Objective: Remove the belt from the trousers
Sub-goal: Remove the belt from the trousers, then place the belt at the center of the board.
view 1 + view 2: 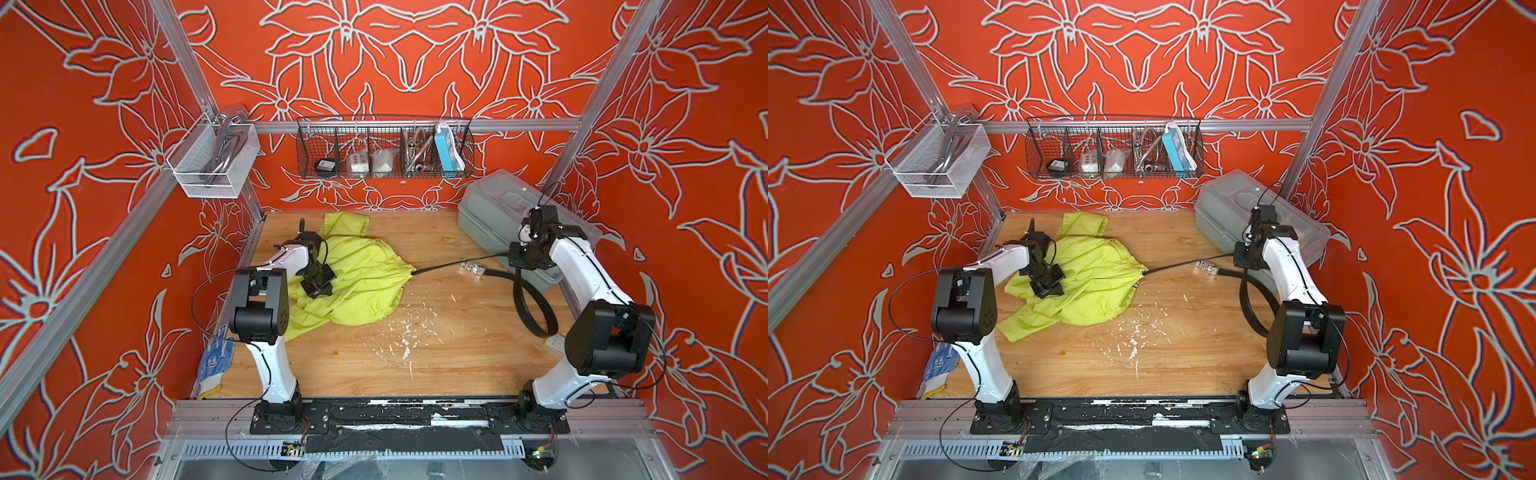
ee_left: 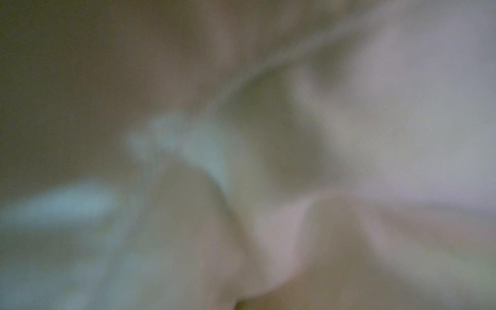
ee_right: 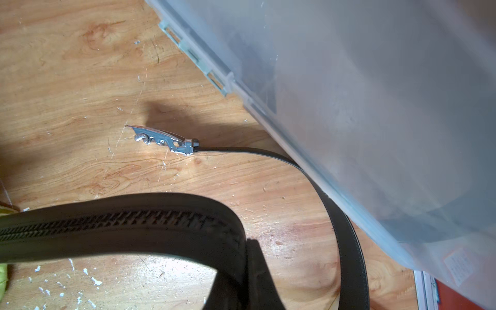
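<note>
Belt (image 1: 440, 267), centre right in a top view, is clamped in the closed right gripper (image 1: 519, 259) and drawn taut from the waistband of the trousers (image 1: 365, 274). Its slack loops below, with the buckle (image 3: 163, 141) lying free. The left gripper (image 1: 318, 289), shut at centre left, pins the cloth, likely so it cannot follow the pull. Around them are a scuffed wooden table (image 1: 415, 361), a grey box (image 1: 494, 208) at upper right, and red flowered walls (image 1: 395, 50).

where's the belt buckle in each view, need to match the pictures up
Top view: belt buckle on the wooden table, just beside the grey plastic box.
Top view: same spot, beside the box.
Left wrist: all blur, not visible.
Right wrist: mid-picture, on the table.
Shared landmark: the box's wall.
</note>
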### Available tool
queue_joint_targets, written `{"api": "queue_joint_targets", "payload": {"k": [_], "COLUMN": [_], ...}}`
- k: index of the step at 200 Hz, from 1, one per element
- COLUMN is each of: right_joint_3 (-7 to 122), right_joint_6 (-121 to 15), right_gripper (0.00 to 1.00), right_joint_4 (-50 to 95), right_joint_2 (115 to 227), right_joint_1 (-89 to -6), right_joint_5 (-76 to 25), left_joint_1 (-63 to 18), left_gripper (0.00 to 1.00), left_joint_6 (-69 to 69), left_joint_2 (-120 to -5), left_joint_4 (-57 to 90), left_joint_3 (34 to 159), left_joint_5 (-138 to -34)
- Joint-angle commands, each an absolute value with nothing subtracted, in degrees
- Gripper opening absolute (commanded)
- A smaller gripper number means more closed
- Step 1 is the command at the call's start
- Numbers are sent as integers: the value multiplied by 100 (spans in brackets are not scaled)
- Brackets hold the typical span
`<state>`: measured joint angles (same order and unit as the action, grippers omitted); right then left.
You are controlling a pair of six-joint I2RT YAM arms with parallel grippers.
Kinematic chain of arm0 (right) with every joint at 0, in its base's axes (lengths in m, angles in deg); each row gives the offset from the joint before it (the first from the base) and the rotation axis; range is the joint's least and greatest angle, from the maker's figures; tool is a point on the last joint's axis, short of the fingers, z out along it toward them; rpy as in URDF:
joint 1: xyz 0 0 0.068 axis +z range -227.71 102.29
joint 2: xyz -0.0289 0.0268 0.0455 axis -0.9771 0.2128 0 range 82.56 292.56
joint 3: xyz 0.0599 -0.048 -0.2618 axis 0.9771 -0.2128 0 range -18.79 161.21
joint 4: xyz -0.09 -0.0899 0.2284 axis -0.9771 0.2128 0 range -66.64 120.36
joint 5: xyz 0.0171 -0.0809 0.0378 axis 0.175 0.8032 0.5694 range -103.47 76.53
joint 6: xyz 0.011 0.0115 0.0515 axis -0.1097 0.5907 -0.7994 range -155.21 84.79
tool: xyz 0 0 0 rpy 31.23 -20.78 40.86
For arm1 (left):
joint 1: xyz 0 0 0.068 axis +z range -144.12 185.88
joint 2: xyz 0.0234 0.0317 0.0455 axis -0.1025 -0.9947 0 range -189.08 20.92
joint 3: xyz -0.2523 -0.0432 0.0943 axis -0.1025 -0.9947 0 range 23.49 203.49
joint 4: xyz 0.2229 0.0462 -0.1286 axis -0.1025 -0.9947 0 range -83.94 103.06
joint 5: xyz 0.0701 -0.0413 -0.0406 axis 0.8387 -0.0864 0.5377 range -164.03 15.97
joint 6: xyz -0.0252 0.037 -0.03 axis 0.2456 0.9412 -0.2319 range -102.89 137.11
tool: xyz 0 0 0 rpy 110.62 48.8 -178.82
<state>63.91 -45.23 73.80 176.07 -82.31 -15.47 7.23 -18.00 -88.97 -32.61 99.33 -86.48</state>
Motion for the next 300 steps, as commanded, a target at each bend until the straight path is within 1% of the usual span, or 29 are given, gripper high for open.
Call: {"api": "queue_joint_targets", "payload": {"k": [1,35,49,66,97,115,144,190,212,241,247,258,270,273,275,285,288,289,292,297,300], "right_joint_3": [6570,6607,6570,6429,6311,6292,6422,6282,6377,6478,6489,6506,6507,6513,6514,6565,6590,6597,6629,6681,6708], "right_joint_6": [-4643,-4571,-4599,-4593,-4453,-4463,-4660,-4907,-4923,-4856,-4818,-4734,-4695,-4683,-4682,-4689,-4685,-4679,-4675,-4660,-4659], "right_gripper": [0,0,0,0,0,0,0,0,0,0,2,14,28,32,35,48,51,52,55,60,70], "right_joint_4": [7335,7335,7289,7135,7094,7017,6977,6577,6527,6505,6551,6648,6738,6758,6771,6858,6896,6906,6941,7001,7033], "right_joint_2": [17410,17386,17418,17507,17809,18080,18587,19091,19400,19633,19631,19572,19429,19389,19367,19225,19180,19167,19119,19031,18981], "right_joint_1": [-8575,-8702,-8703,-8620,-7989,-7573,-6790,-6111,-5860,-5726,-5731,-5739,-5741,-5741,-5741,-5741,-5741,-5741,-5741,-5741,-5741], "right_joint_5": [-882,-856,-1174,-1835,-2237,-2766,-3076,-3521,-3614,-3605,-3551,-3390,-3268,-3248,-3235,-3236,-3241,-3243,-3245,-3232,-3217], "left_joint_1": [879,885,880,875,806,681,350,-134,-385,-537,-537,-535,-535,-537,-537,-537,-537,-537,-537,-537,-532], "left_gripper": [0,0,0,0,0,0,0,0,0,0,6,23,44,54,59,77,94,96,98,99,99], "left_joint_6": [-1738,-1693,-1705,-1737,-1826,-1795,-1889,-2562,-2856,-2556,-2424,-2138,-1860,-1793,-1749,-1503,-1426,-1404,-1329,-1219,-1151], "left_joint_2": [-9175,-9299,-9323,-9323,-9225,-9135,-8756,-8181,-8044,-7955,-7941,-7875,-7719,-7664,-7629,-7421,-7359,-7327,-7247,-7104,-7010], "left_joint_4": [-3528,-3572,-3572,-3555,-3409,-3138,-2518,-1442,-1128,-1561,-1798,-2274,-2673,-2762,-2816,-3031,-3088,-3106,-3152,-3211,-3241], "left_joint_3": [9951,10095,10136,10146,10020,9856,9535,9068,8992,9216,9310,9543,9725,9773,9800,9935,9972,9984,10021,10066,10087], "left_joint_5": [-7877,-7905,-7955,-8020,-8357,-8878,-9604,-10637,-10874,-10558,-10425,-10189,-9994,-9948,-9927,-9900,-9902,-9901,-9897,-9880,-9864]}}
